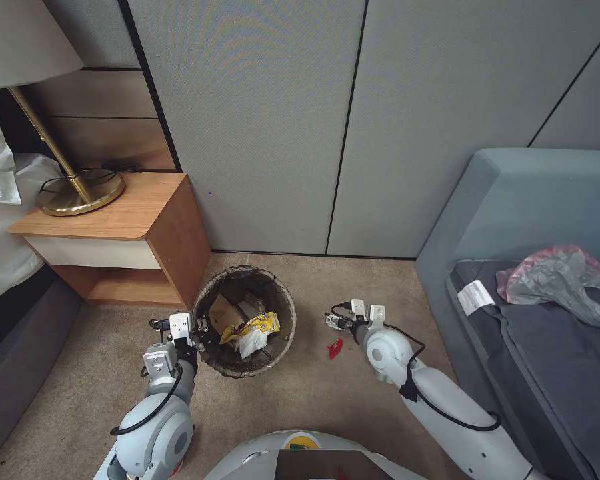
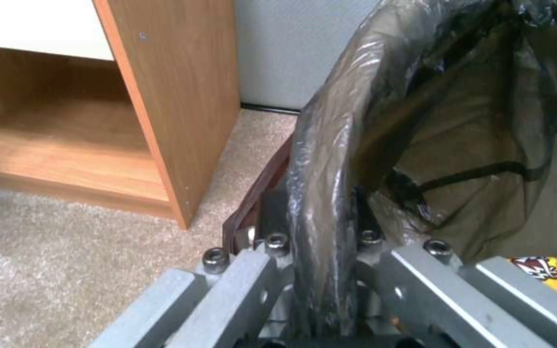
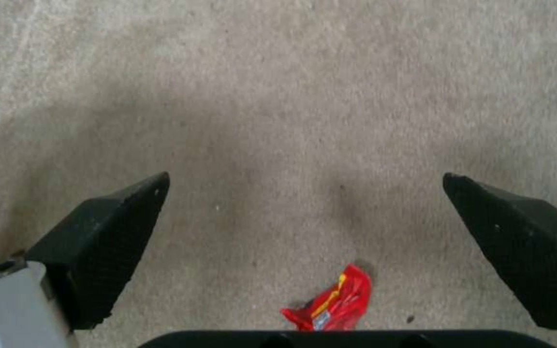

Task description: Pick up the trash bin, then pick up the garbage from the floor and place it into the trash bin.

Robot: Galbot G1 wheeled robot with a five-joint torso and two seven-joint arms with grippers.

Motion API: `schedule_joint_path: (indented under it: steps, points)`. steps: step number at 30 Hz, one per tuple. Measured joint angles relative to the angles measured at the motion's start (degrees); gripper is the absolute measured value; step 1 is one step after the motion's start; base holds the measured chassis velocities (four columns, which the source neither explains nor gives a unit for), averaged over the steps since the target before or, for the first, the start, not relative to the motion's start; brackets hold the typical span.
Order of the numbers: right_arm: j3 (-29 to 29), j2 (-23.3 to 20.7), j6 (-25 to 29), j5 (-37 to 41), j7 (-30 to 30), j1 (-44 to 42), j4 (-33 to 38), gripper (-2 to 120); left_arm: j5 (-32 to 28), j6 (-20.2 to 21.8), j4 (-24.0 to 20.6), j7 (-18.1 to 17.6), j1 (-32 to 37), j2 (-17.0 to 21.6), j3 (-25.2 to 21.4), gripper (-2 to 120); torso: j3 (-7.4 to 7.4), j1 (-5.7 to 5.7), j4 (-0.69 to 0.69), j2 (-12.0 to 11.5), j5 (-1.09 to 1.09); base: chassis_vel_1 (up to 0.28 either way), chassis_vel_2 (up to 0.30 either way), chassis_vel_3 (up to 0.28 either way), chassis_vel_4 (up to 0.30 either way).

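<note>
One red wrapper (image 3: 331, 302) lay on the carpet (image 3: 278, 96) under my spread right gripper (image 3: 304, 193), small, crumpled, yellow-marked, left gripper (image 2: 320, 241) clamped on the trash bin (image 1: 215, 288) rim, beside it.

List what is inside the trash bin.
Inside the trash bin, held at its rim by the left gripper: a tan paper piece, a yellow snack wrapper and a crumpled white tissue. Anything beneath them is covered.

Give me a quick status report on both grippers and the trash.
Left gripper shut on the trash bin rim. Right gripper open above the carpet, red wrapper beneath it. Yellow wrapper already binned. Nothing in the way.
</note>
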Motion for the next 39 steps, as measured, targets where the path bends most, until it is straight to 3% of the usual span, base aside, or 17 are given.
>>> schedule_joint_path:
  steps: [39]
  points:
    - [0.92,8.98,-0.54,0.57,9.0,-0.48,-8.42,100,-0.35,0.04,1.29,-0.03,-1.33,0.04,0.43,0,0.0,0.0,0.0,0.0,0.01,0.0,0.0,0.0,0.0]
